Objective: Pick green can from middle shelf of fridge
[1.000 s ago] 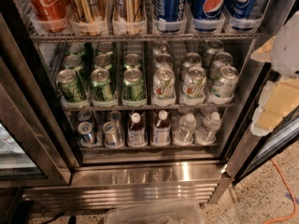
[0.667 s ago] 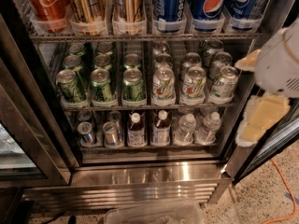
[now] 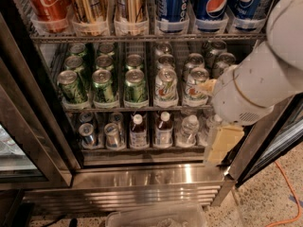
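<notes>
The fridge (image 3: 142,174) stands open in front of me. Its middle shelf (image 3: 113,109) is a wire rack with clear lane dividers. Dark green cans fill its three left lanes, with front cans at left (image 3: 72,86), middle (image 3: 104,85) and right (image 3: 136,85). White cans with green-red print (image 3: 165,85) fill the lanes to their right. My white arm (image 3: 246,86) reaches in from the right and covers the shelf's right end. My gripper (image 3: 220,148) shows as a cream part hanging below the wrist, in front of the bottom shelf's right end, well right of the green cans.
The top shelf holds a red cola can (image 3: 47,4), gold cans (image 3: 90,4) and blue Pepsi cans (image 3: 213,4). The bottom shelf holds small cans (image 3: 87,135) and bottles (image 3: 163,129). A dark door frame (image 3: 28,103) stands at left. A clear bin (image 3: 156,216) and an orange cable (image 3: 289,202) lie on the floor.
My arm has swung in from the right edge toward the fridge, now covering the right ends of the middle and bottom shelves. The cans have not moved.
</notes>
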Available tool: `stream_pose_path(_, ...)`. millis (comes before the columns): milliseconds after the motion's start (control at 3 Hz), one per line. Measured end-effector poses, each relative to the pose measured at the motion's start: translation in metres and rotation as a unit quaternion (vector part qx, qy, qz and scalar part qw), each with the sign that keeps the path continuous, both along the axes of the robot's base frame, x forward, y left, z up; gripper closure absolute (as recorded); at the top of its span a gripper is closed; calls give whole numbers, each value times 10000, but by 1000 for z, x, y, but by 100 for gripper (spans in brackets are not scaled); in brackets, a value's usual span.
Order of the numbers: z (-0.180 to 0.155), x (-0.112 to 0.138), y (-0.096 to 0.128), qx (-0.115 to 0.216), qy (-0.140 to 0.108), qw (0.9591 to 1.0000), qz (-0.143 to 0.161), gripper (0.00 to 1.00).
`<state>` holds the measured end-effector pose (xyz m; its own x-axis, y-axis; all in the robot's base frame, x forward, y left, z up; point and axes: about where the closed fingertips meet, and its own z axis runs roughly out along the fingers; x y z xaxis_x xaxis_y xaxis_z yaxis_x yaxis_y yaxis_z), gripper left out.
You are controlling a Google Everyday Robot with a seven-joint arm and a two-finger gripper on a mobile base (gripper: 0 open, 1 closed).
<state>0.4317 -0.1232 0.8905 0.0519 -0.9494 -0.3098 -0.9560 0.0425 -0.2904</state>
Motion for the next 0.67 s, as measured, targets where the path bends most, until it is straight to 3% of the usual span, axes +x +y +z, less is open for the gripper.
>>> stream_pose_path(667,-6,-4,7,36,-90,10000,12,0)
